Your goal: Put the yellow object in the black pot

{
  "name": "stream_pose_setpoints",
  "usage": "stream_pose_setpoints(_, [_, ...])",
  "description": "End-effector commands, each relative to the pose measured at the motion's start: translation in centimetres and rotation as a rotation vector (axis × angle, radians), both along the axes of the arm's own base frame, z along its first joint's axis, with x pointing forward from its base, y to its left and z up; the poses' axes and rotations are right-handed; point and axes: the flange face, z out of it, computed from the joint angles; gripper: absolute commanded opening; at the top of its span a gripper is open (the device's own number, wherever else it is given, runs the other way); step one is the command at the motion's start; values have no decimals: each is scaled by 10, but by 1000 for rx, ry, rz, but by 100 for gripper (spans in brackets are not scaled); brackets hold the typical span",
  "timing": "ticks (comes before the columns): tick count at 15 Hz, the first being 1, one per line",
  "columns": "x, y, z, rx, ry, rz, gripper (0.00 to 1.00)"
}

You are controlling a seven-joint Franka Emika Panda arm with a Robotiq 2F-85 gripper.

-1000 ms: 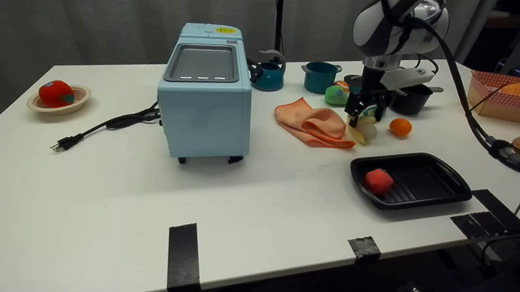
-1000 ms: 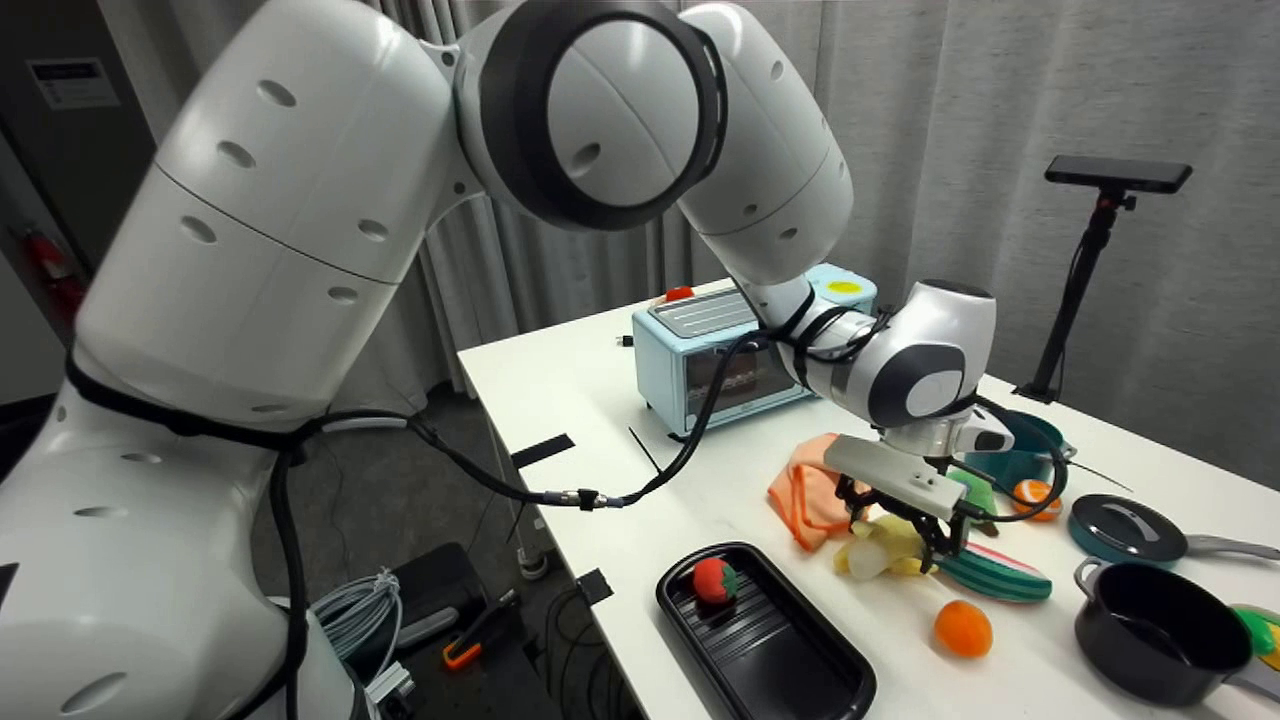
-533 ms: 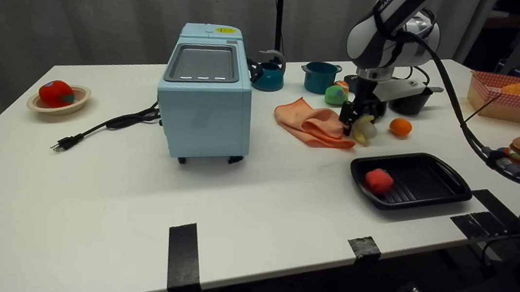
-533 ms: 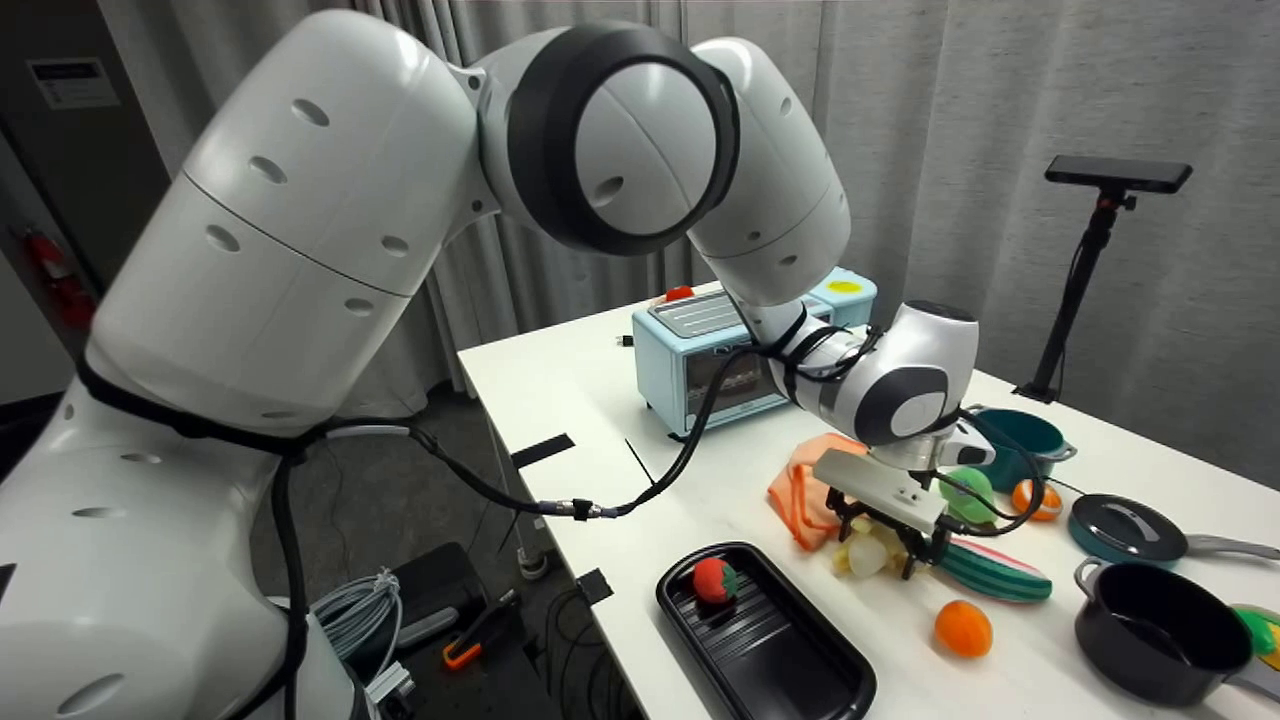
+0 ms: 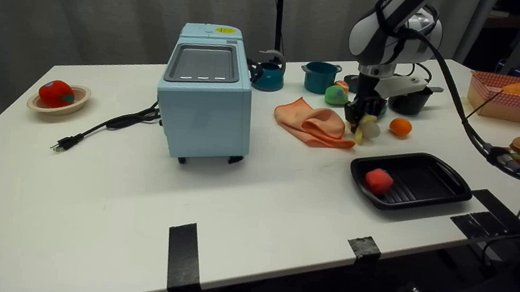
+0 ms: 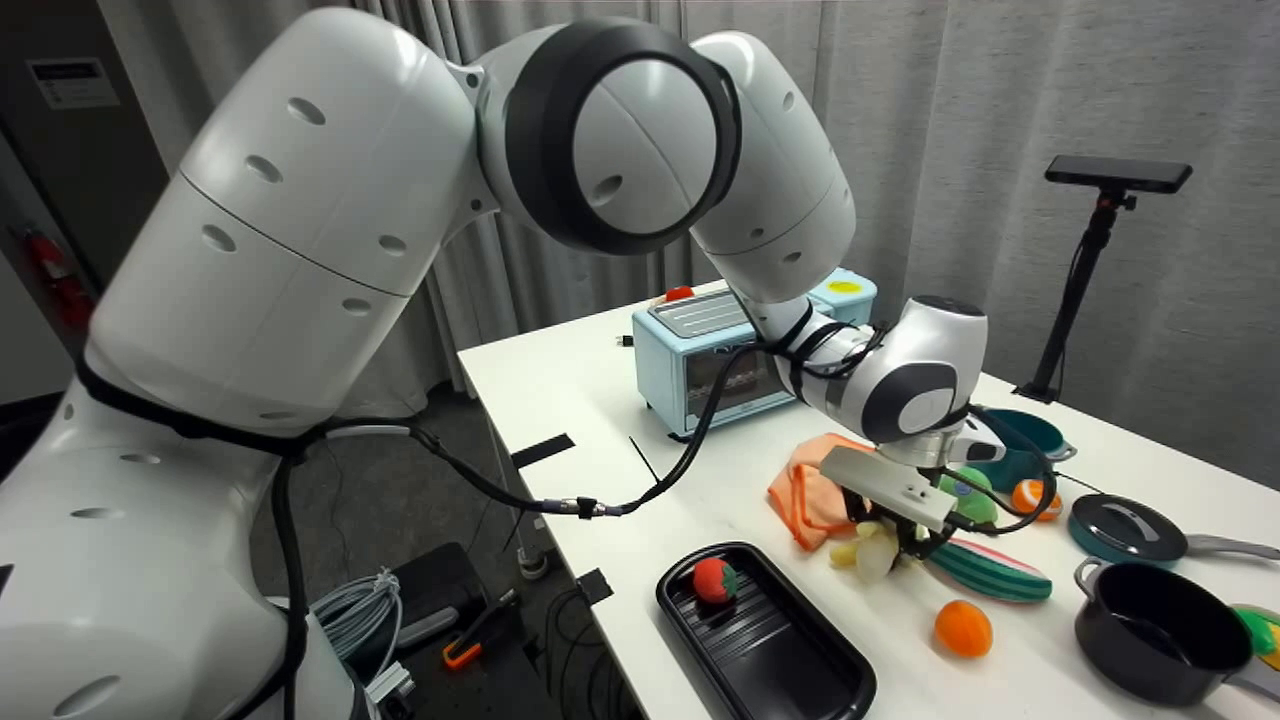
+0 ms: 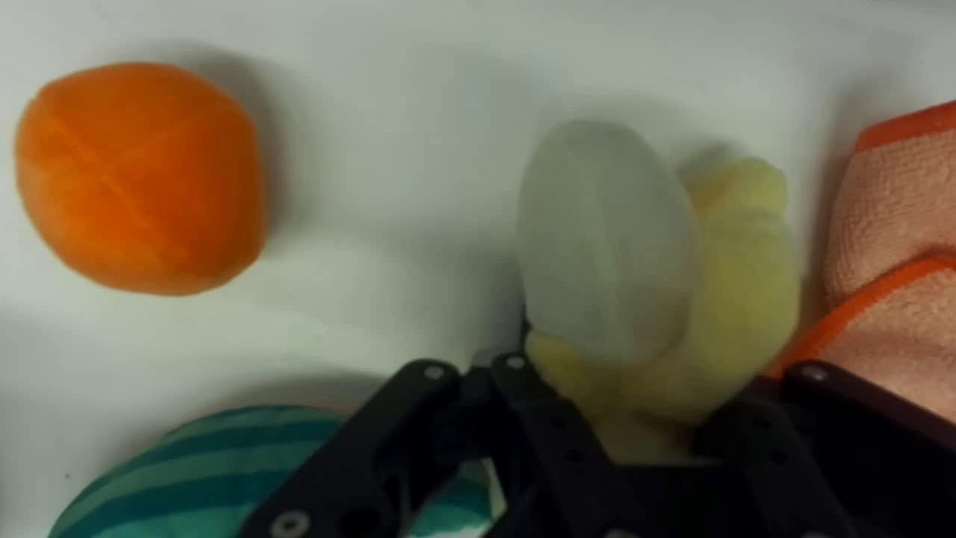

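The yellow object (image 7: 747,291), a soft pale yellow piece with a whitish end, sits between the fingers of my gripper (image 7: 642,411) in the wrist view. It looks squeezed, with both jaws pressed against its sides. In both exterior views the gripper (image 6: 886,535) is low over the table, and part of the yellow object (image 6: 845,553) sticks out from under it. I cannot tell whether the piece touches the table. The black pot (image 6: 1130,660) stands upright at the right in an exterior view; its inside looks dark. The gripper is well apart from it.
An orange ball (image 6: 963,629) and a striped watermelon piece (image 6: 995,572) lie close by the gripper, between it and the pot. An orange cloth (image 5: 313,125) touches the other side. A black tray (image 5: 455,195) holds a strawberry. A teal-lidded pan (image 6: 1130,535) lies behind the pot.
My gripper has come down around the yellow object, and its jaws have closed in from wide apart. The yellow object is now bunched and slightly turned between them.
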Motion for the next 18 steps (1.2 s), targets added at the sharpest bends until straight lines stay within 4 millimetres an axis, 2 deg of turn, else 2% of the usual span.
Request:
stream_pose_setpoints(1, [2, -4, 3, 3, -22, -4, 2])
stream_pose_setpoints(5, [3, -4, 6, -6, -22, -4, 2])
stream_pose_setpoints(10, [7, -6, 20, -16, -31, -1, 4])
stream_pose_setpoints(18, [18, -10, 58, -13, -71, -11, 4])
